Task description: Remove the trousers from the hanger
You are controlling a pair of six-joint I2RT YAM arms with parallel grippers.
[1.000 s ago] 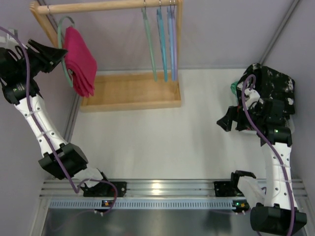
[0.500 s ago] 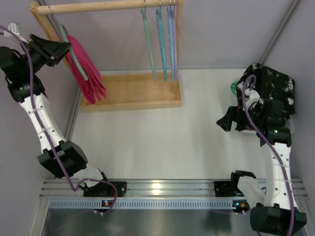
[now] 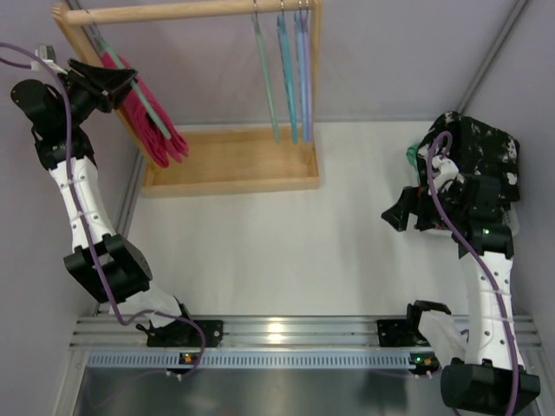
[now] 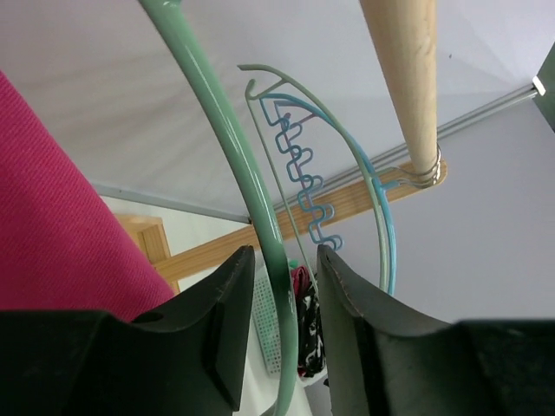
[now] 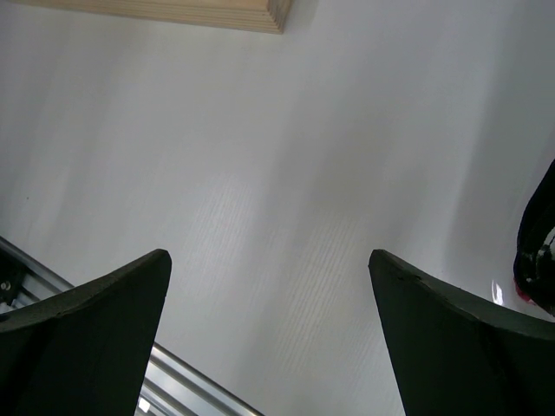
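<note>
The green-teal hanger (image 3: pixel 149 110) hangs at the left end of the wooden rail, with the magenta-pink trousers (image 3: pixel 160 139) draped over it and tilted down to the right. My left gripper (image 3: pixel 121 84) is at the hanger's top, part open around its neck. In the left wrist view the hanger's green stem (image 4: pixel 258 217) runs between my jaws (image 4: pixel 282 269) and the trousers (image 4: pixel 61 225) fill the left side. My right gripper (image 3: pixel 397 217) is open and empty over the bare table (image 5: pixel 269 269), far from the rack.
The wooden rail (image 3: pixel 191 10) stands on a wooden base tray (image 3: pixel 230 160). Several thin teal, blue and lavender hangers (image 3: pixel 282 78) hang at its right end. A black-and-white speckled clothes pile (image 3: pixel 481 152) lies at the right, behind my right arm.
My left gripper has moved up and right along the hanger's top. The hanger with the trousers has swung from nearly face-on to a slanted, edge-on pose. The right arm has not moved.
</note>
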